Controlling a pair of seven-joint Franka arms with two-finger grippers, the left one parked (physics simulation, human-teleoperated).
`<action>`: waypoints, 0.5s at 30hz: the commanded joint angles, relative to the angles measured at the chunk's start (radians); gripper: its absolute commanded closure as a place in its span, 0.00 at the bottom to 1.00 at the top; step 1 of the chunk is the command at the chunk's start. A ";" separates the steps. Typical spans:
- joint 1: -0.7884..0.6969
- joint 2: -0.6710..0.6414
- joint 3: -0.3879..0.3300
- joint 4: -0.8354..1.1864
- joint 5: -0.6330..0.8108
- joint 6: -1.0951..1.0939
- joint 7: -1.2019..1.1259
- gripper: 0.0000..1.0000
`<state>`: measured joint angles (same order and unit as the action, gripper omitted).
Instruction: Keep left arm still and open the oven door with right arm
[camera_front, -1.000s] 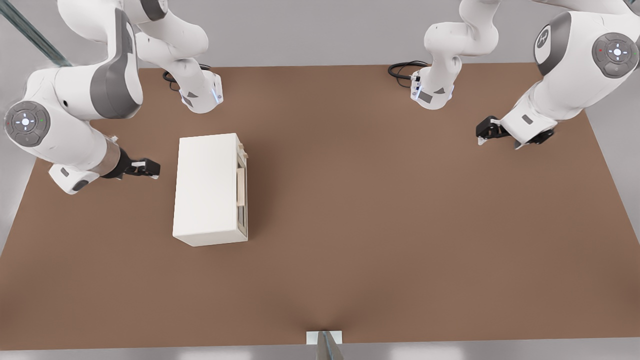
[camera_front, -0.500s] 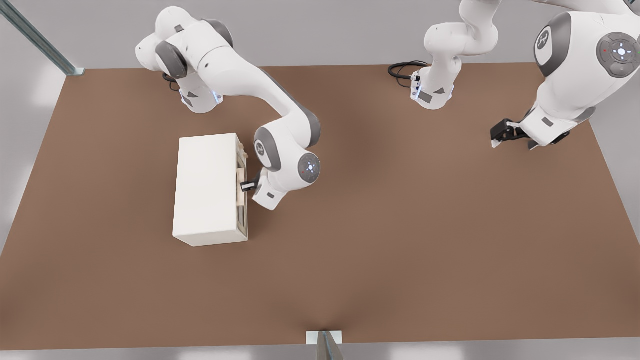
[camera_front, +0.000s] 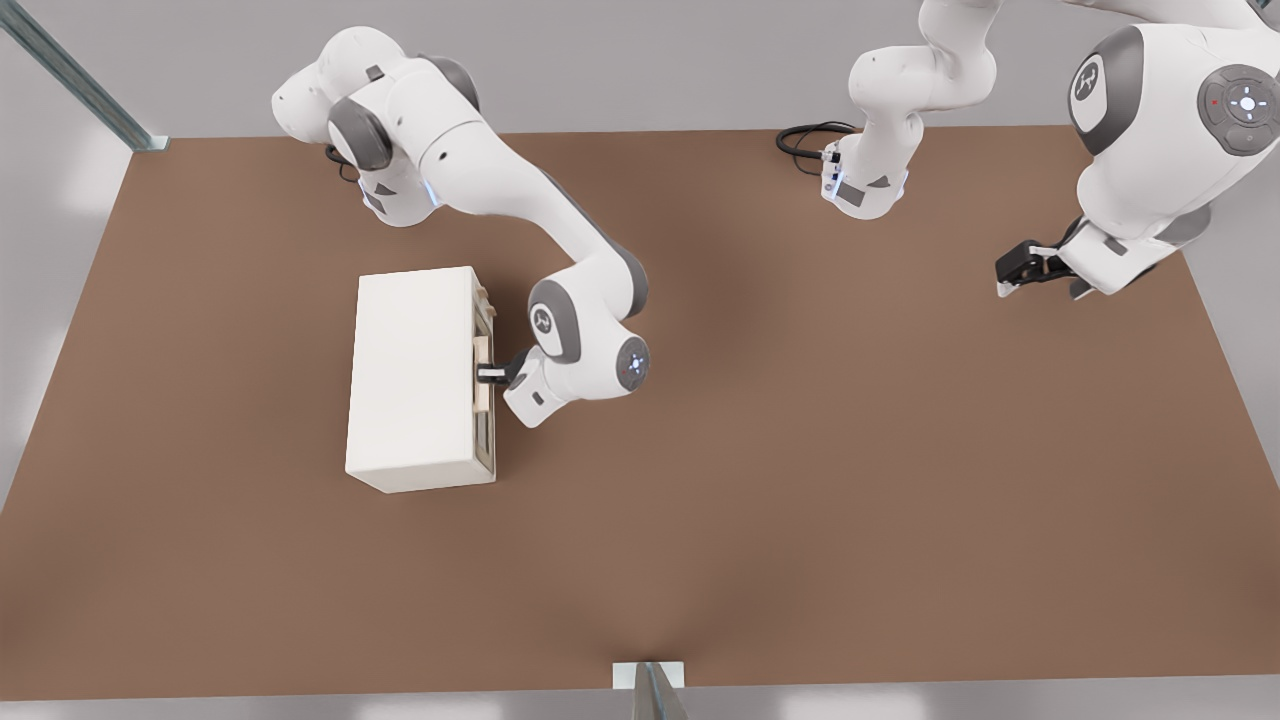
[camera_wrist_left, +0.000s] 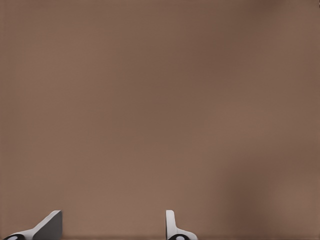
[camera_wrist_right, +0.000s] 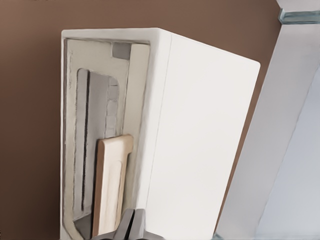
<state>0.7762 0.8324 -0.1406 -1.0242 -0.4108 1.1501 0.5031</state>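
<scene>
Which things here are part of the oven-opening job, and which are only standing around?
Job:
- oven door, shut
- its handle
- gripper, fingers shut, at the handle
- right arm

Not the job:
- table
- metal rail

From my wrist, my claw (camera_wrist_right: 131, 227) is cut off at the frame's edge, so only its dark fingers pressed close together show. The handle (camera_wrist_right: 111, 185) hides part of the oven door (camera_wrist_right: 95, 125), and the door's near end runs out of frame.
</scene>
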 joint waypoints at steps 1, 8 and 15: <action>0.006 0.001 0.003 -0.005 0.000 0.000 0.221 0.79; 0.003 0.008 0.003 -0.046 -0.006 0.007 0.172 0.79; 0.005 0.037 0.003 -0.046 -0.008 0.016 0.173 0.79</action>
<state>0.7810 0.8703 -0.1381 -1.0710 -0.4178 1.1611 0.6064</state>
